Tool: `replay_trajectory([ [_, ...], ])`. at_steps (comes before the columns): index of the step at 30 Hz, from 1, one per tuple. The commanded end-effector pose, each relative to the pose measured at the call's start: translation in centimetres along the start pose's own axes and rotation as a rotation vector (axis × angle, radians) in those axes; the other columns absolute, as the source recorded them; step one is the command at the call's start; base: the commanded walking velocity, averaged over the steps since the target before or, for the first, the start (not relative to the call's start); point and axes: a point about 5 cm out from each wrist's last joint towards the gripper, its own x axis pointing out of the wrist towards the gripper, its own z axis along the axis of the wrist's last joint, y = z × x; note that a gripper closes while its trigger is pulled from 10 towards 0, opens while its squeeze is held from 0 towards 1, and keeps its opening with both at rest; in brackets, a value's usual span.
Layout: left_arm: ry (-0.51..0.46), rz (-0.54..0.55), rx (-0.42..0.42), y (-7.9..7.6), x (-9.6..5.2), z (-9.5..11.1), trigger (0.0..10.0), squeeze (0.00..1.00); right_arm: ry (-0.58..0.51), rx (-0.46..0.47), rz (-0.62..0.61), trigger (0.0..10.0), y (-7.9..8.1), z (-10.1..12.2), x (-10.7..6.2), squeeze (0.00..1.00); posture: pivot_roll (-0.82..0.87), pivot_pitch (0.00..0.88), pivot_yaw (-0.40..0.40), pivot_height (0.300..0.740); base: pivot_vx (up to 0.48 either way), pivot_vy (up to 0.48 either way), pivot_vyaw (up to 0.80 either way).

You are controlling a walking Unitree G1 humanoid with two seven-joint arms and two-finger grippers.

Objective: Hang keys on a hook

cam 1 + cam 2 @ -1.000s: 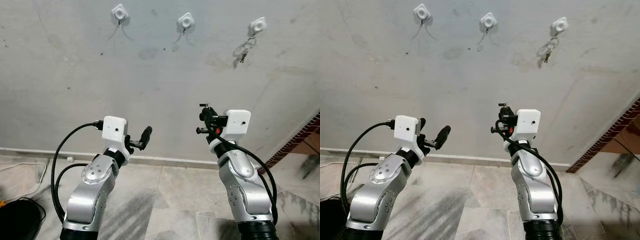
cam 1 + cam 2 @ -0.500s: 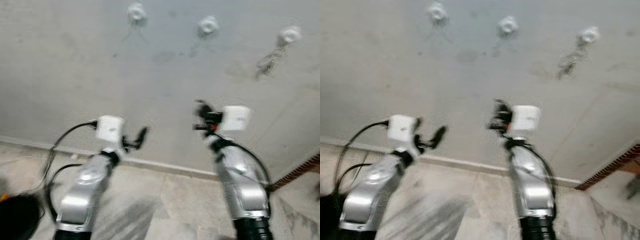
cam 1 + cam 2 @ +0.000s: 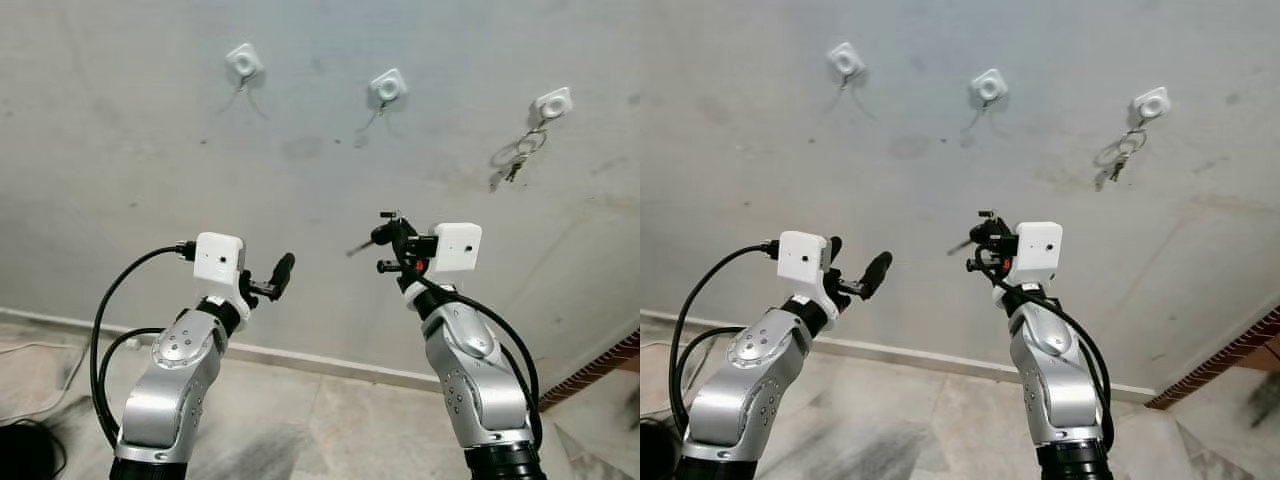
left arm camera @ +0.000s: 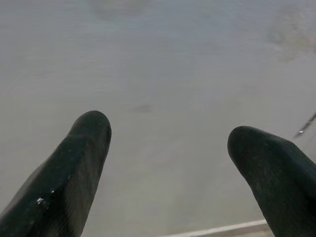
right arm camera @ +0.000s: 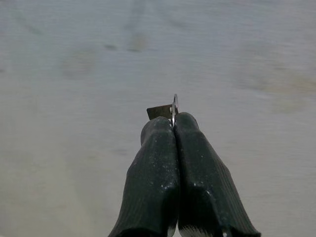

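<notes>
Your keys (image 5: 167,110) sit pinched between the two black fingers of the right gripper (image 3: 372,240). In the right wrist view you see only a thin metal ring and a small flat piece that stick out past the fingertips (image 5: 163,129), which are pressed tight together. In the head view a thin piece of the keys points out from the gripper toward the robot's left and a little downward. The gripper holds the keys in the air in front of the grey wall (image 3: 130,140), well below the row of hooks.

On this wall you have three white square hooks. The middle hook (image 3: 388,86) is above the right gripper and carries nothing that you can make out; only its shadow falls below it. The left hook (image 3: 243,60) is higher and also looks bare. The right hook (image 3: 553,102) already carries another bunch of keys (image 3: 518,158), which hangs just under it against the wall.

Your left gripper (image 3: 270,280) is raised at about the same height as the right one, well apart from it. Its fingers (image 4: 74,163) stand wide apart with nothing between them, and they point at the plain wall.

Below, the wall meets a pale skirting (image 3: 300,357) and a tiled floor (image 3: 340,430). A black cable (image 3: 105,330) loops from the left wrist.
</notes>
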Motion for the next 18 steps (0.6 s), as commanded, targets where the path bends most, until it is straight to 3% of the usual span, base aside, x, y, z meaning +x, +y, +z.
replay_trajectory([
  [1, 0.001, -0.02, 0.001, -0.66, 0.18, 0.01, 10.0, 0.0, -0.014, -0.015, -0.037, 10.0, -1.09, 0.42, -0.08, 0.0, 0.2, 0.051, -0.058, 0.74, 0.334, 0.0, 0.0],
  [13, 0.006, -0.012, 0.006, -0.5, 0.05, -0.12, 10.0, 0.0, -0.013, -0.017, -0.029, 10.0, -0.99, 0.37, -0.1, 0.0, 0.2, 0.05, -0.06, 0.74, 0.33, 0.0, 0.0],
  [18, 0.016, 0.001, 0.016, -0.05, -0.45, -0.4, 10.0, 0.0, -0.008, -0.019, -0.026, 10.0, -1.02, 0.21, -0.25, 0.0, 0.21, 0.05, -0.062, 0.74, 0.0, 0.0, 0.0],
])
